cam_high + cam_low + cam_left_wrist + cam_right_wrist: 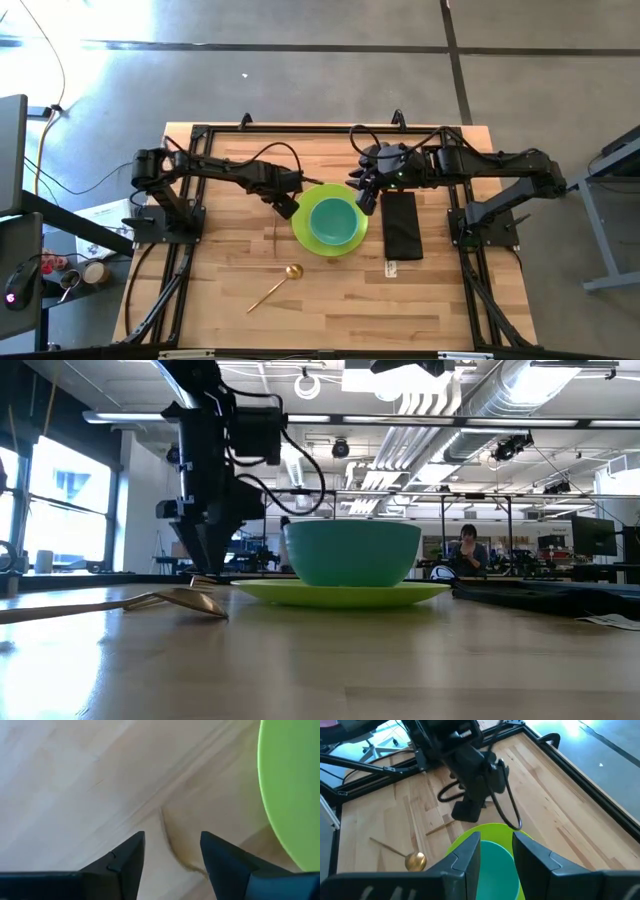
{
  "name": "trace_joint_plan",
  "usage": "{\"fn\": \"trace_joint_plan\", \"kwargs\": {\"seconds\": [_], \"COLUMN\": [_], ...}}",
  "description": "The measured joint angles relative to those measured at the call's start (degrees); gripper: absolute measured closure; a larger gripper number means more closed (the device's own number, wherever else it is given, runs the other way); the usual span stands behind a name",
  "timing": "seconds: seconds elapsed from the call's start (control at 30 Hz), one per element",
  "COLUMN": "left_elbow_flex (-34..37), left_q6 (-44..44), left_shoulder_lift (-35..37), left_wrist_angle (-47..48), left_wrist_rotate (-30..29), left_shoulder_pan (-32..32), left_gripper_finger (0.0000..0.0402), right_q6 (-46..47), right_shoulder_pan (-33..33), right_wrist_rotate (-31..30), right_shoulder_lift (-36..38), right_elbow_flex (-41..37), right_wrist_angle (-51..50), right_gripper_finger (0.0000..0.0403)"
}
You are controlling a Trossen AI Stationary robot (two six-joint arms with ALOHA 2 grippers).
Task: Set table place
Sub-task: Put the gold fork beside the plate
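Where the left gripper [287, 207] is lowered over the table [440, 300], its fingers [125, 862] are seen parted, with nothing held between them. A thin, pale gold utensil [172, 842] lies flat on the wood directly in the gap between those fingers; whether it is touched cannot be told. Just beside this gripper, on its inner side, the rim of a lime-green plate [303, 235] is found. A teal bowl [332, 221] is set upright on that plate.

The right gripper [364, 196] is held above the far edge of the plate, well clear of the bowl. Its fingers [465, 857] are spread, and nothing is gripped. Just outward of it, a dark folded napkin [402, 226] is laid flat on the table, close beside the plate; a small white tag [392, 268] is noted at the napkin's near end.

Nearer the front of the table than the left gripper, and apart from it, a gold spoon [275, 287] is laid at a slant, its bowl end toward the plate. In the low view the left gripper is seen close over the tabletop, beside the plate.

A seated person [467, 548] is seen in the room beyond the table.
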State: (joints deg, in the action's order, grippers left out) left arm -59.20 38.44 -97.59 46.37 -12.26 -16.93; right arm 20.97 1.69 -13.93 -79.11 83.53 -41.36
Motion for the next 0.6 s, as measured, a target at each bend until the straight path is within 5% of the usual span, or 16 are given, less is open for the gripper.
{"fn": "trace_joint_plan", "kwargs": {"seconds": [0.37,0.6], "left_elbow_flex": [-0.02,0.0], "left_q6": [-0.07,-0.84], "left_shoulder_lift": [-5.59,-5.69], "left_wrist_angle": [0.13,-2.5], "left_wrist_rotate": [0.09,-0.34], "left_shoulder_pan": [-0.42,-0.33], "left_gripper_finger": [0.0243,0.0385], "right_q6": [0.0,0.0], "right_shoulder_pan": [-0.02,-0.02], "right_wrist_rotate": [-0.02,-0.02], "right_shoulder_lift": [0.0,0.0], "right_elbow_flex": [0.0,0.0], "right_wrist_angle": [-0.03,-0.1], "right_gripper_finger": [0.0297,0.0297]}}
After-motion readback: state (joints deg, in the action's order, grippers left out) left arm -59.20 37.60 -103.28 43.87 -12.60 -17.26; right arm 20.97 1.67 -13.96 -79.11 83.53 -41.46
